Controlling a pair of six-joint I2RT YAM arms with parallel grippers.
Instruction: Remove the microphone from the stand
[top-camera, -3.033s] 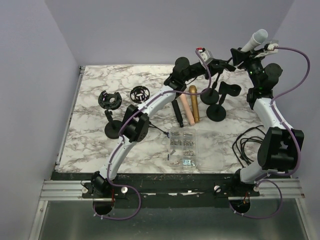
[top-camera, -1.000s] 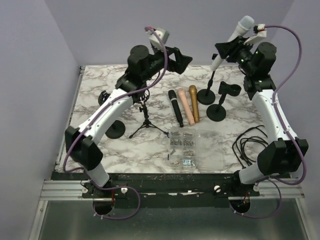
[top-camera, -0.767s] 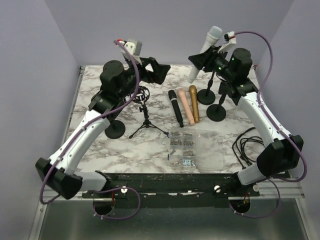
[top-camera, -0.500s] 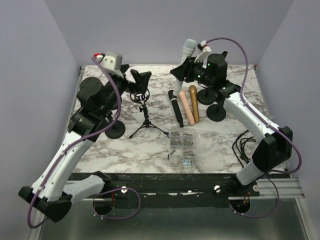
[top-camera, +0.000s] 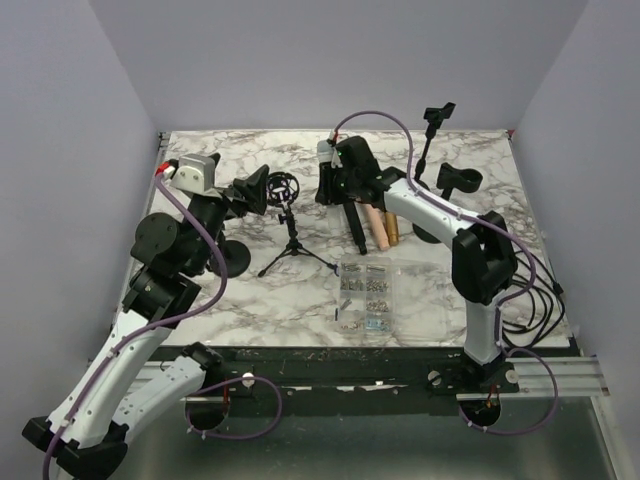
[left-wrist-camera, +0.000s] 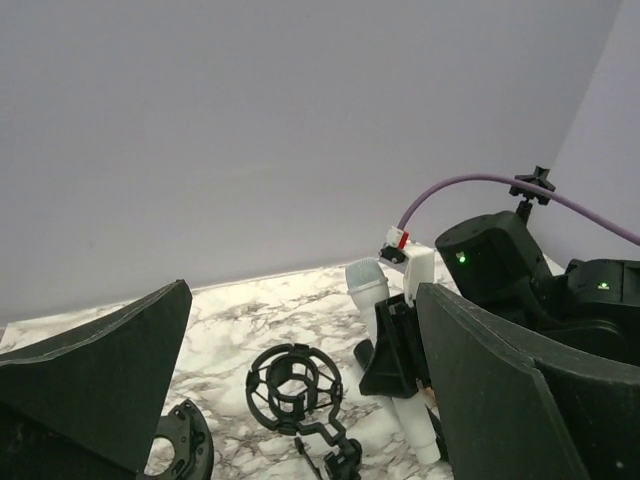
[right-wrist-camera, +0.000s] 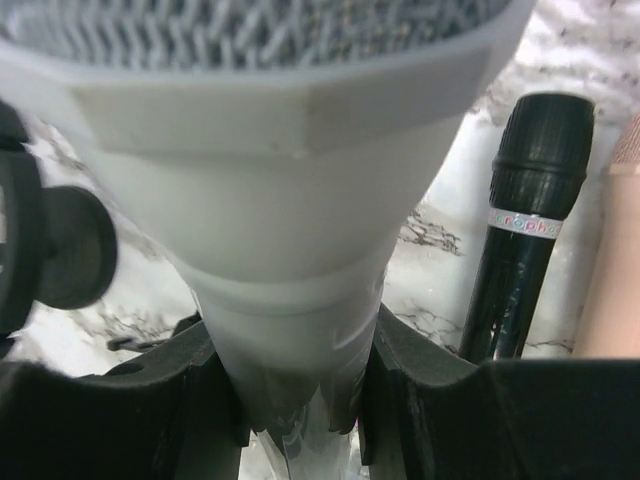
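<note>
The white microphone (right-wrist-camera: 290, 200) is clamped between the fingers (right-wrist-camera: 440, 400) of my right gripper (top-camera: 332, 186), which is shut on its handle. It hangs tilted, head up, low over the table just left of the black microphone (top-camera: 355, 225). From the left wrist the white microphone (left-wrist-camera: 385, 335) shows free of any stand. The tall stand (top-camera: 430, 135) rises at the back right with its clip bare. My left gripper (top-camera: 252, 190) is open and holds nothing, pointing at the shock mount on its small tripod (top-camera: 285, 195).
Black, pink (top-camera: 374, 225) and gold (top-camera: 390, 228) microphones lie side by side mid-table. A second short stand (top-camera: 455, 182) is at the right, a round base (top-camera: 230, 258) at the left. A clear screw box (top-camera: 365, 295) sits near the front, cables (top-camera: 530, 290) at the right.
My right arm has carried the white microphone from above the tall stand leftward and down to the row of microphones. My left arm has drawn back to the left and opened its gripper.
</note>
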